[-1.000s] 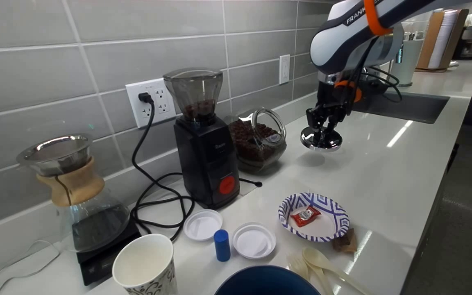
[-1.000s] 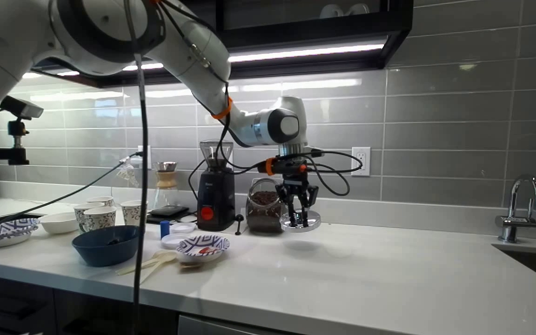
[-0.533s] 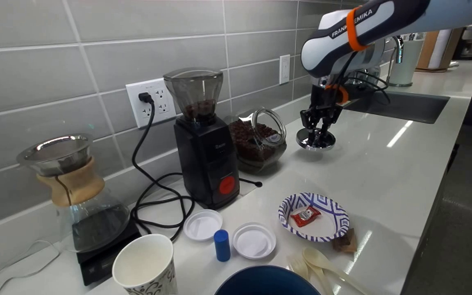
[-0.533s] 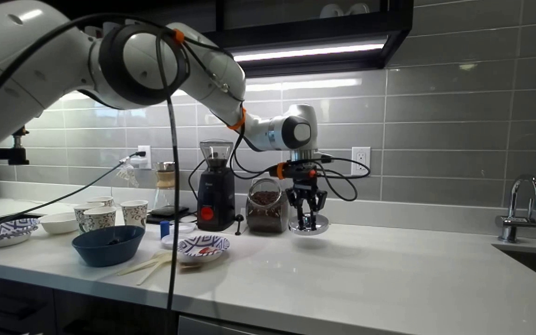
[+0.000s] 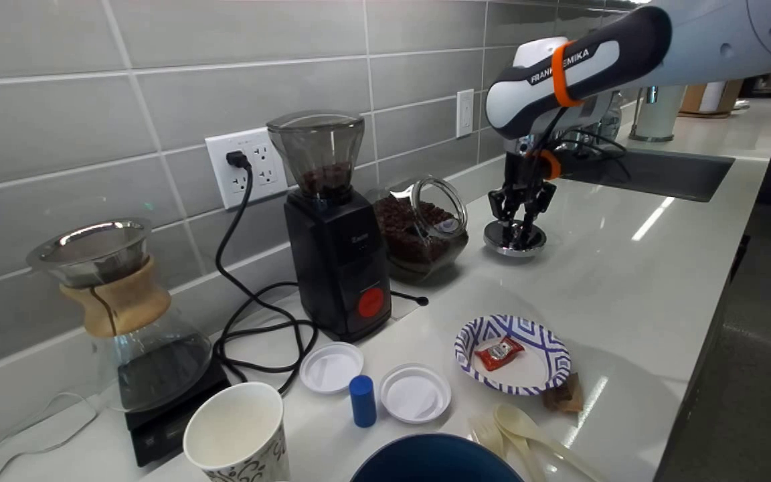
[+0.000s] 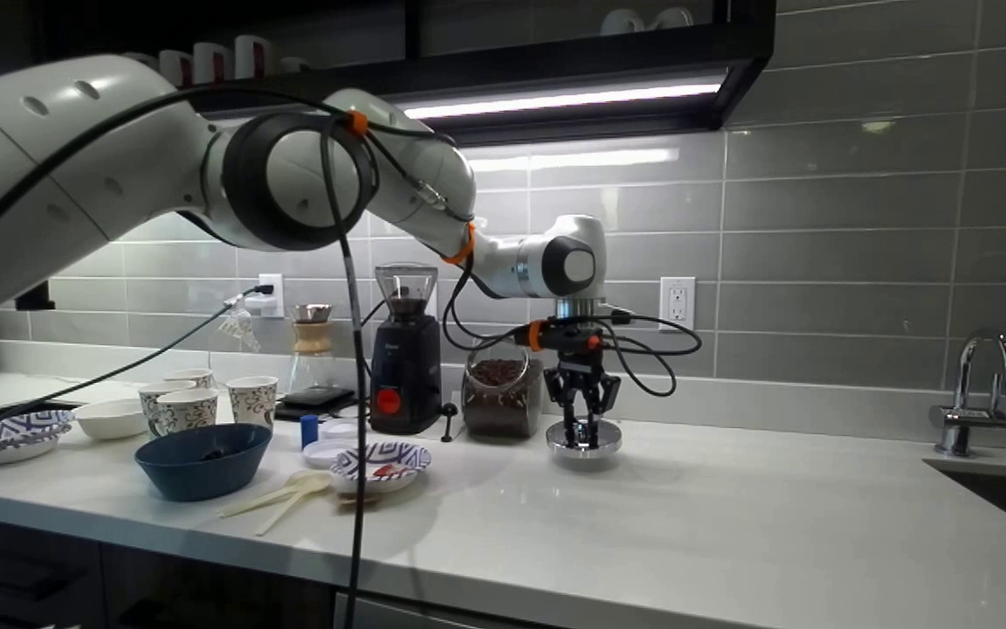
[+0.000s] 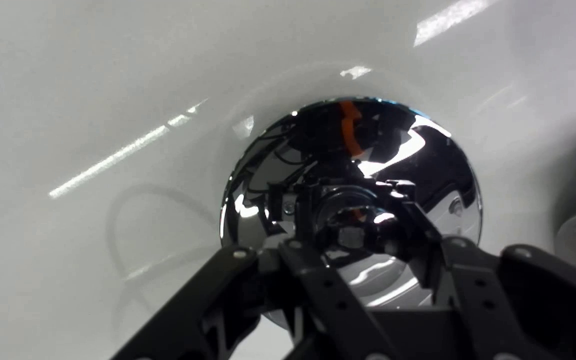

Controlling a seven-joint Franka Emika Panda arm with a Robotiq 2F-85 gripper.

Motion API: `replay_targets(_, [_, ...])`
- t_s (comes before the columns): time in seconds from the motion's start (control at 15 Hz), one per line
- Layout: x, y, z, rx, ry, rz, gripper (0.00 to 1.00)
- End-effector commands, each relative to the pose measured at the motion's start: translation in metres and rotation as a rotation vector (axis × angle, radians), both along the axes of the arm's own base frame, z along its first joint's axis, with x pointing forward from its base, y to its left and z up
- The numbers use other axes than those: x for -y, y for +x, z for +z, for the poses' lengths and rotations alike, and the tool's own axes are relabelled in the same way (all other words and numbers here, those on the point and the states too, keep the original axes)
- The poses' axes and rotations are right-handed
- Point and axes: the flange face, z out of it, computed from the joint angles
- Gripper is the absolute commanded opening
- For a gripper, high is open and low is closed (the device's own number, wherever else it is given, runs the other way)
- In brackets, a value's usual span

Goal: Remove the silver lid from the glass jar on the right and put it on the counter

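The silver lid (image 5: 516,252) is a shiny round disc with a raised knob in its middle. It lies level, low over the white counter (image 5: 613,288) beside the jar; I cannot tell whether it touches the surface. My gripper (image 5: 517,233) points straight down, its fingers on either side of the lid's knob and apparently shut on it. In an exterior view the gripper (image 6: 582,431) and lid (image 6: 583,452) show the same. In the wrist view the lid (image 7: 408,127) fills the middle, between the fingers (image 7: 360,225). The glass jar (image 5: 425,234) of dark brown beans has an open mouth.
The black grinder (image 5: 338,261) stands beside the jar, against the tiled wall. A patterned bowl (image 5: 533,375) with a red packet, white discs (image 5: 415,393) and a blue cylinder (image 5: 363,402) lie nearer that camera. The sink (image 5: 660,175) and faucet (image 6: 966,393) are beyond.
My gripper has moved away from the jar and downward, carrying the lid closer to the counter. In the last half second it mostly went down. The jar and other items have not moved.
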Motion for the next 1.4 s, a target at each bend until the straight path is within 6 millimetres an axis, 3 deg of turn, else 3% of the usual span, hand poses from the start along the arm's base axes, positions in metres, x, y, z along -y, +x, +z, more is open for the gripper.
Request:
replay_targets(0.0, [-0.002, 0.008, -0.001, -0.022, 0.004, -0.03, 0.21])
replay_targets(0.73, [0.0, 0.015, -0.024, -0.043, 0.006, -0.046, 0.21])
replay_targets(1.33, [0.002, 0.017, -0.025, -0.046, 0.005, -0.046, 0.27])
